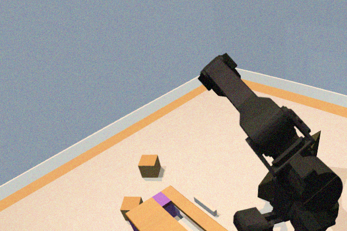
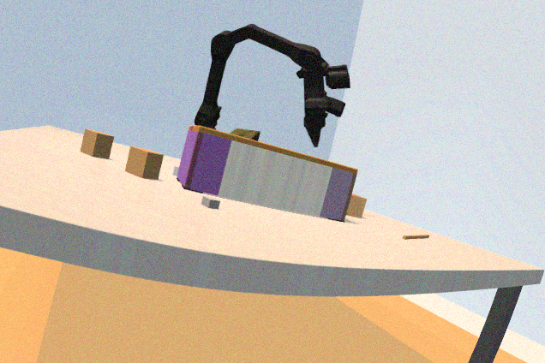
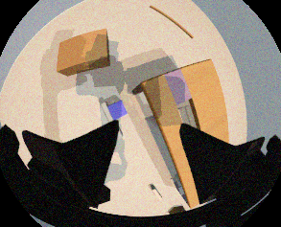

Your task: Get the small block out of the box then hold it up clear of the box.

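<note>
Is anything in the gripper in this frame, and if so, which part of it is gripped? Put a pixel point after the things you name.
Nothing is held: the gripper (image 2: 315, 145) (image 3: 151, 125) is open, with only a gap between its fingertips; the blue block (image 3: 117, 109) lies beyond them.

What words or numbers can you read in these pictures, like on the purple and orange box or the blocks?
There are none that I can read.
The long orange-topped box with purple ends: no writing on the sides that show.
The two orange-brown wooden-looking cubes on the table: no letters or numbers.
The black robot arm: no label can be made out; it is too dark to tell.
</note>
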Controlling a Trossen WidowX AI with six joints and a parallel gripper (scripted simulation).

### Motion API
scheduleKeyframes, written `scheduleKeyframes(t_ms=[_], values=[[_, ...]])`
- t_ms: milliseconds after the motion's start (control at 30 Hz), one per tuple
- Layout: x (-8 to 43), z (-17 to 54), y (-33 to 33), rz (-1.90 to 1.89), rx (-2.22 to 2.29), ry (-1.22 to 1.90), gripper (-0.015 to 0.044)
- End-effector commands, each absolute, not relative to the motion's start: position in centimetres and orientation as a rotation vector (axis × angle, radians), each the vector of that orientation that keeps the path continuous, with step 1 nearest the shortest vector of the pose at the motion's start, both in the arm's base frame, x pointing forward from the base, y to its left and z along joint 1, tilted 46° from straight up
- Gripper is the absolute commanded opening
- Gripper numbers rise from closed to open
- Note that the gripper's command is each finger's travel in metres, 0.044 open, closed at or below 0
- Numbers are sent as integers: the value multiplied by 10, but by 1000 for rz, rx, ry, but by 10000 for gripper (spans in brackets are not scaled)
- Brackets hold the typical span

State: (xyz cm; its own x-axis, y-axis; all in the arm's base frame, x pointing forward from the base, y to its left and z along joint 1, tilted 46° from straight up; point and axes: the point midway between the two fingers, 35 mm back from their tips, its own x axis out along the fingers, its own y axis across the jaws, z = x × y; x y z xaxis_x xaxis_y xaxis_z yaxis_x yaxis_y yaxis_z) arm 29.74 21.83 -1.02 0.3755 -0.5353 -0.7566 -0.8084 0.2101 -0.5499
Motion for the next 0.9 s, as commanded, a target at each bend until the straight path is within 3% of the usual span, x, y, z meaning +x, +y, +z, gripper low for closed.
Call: scheduleKeyframes(t_ms=[0, 700, 867], values=[[288, -28, 219, 869, -2336, 1231, 285], [278, -34, 229, 1738, -3191, 876, 285], [278, -34, 229, 1761, -3207, 863, 285]])
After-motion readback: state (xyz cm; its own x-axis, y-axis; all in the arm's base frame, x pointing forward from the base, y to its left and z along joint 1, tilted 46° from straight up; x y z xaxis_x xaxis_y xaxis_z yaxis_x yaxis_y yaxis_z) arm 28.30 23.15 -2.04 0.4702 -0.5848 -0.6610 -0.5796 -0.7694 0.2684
